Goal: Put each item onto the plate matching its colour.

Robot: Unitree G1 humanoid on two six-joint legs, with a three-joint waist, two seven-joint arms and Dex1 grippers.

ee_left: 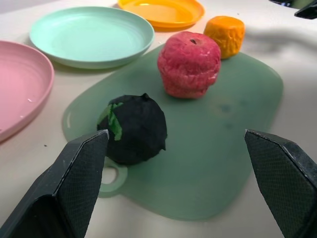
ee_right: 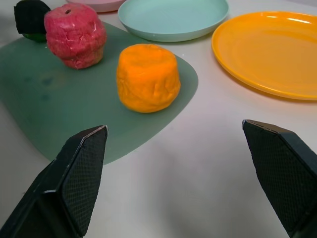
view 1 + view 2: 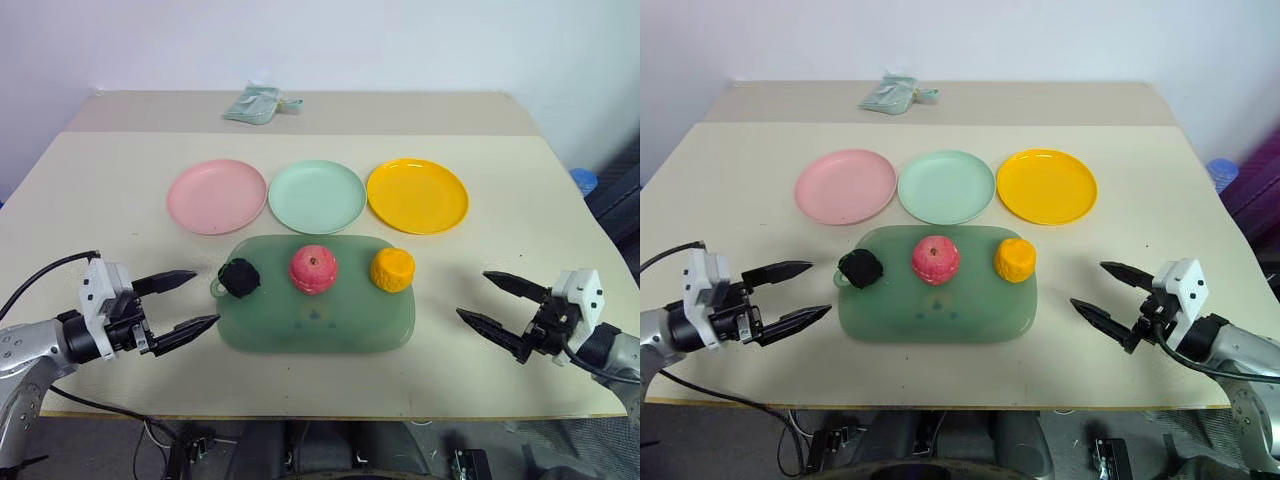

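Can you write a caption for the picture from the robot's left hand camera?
Open left gripper facing a dark ball on the green tray.

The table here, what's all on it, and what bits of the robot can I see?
Table: one, beige, under everything.
Plates: three in a row across the middle; pink plate on the robot's left, mint green plate in the centre, orange-yellow plate on the right.
Tray: one, translucent green, just nearer than the plates.
Toy fruits: three along the tray's far edge; dark ball left, pink-red apple middle, orange-yellow lump right.
Cloth bundle: one, pale green, at the table's far side.
Blue thing: one, beyond the table's right edge; cannot tell what.
Left gripper: black jaws open, left of the tray.
Right gripper: black jaws open, right of the tray.
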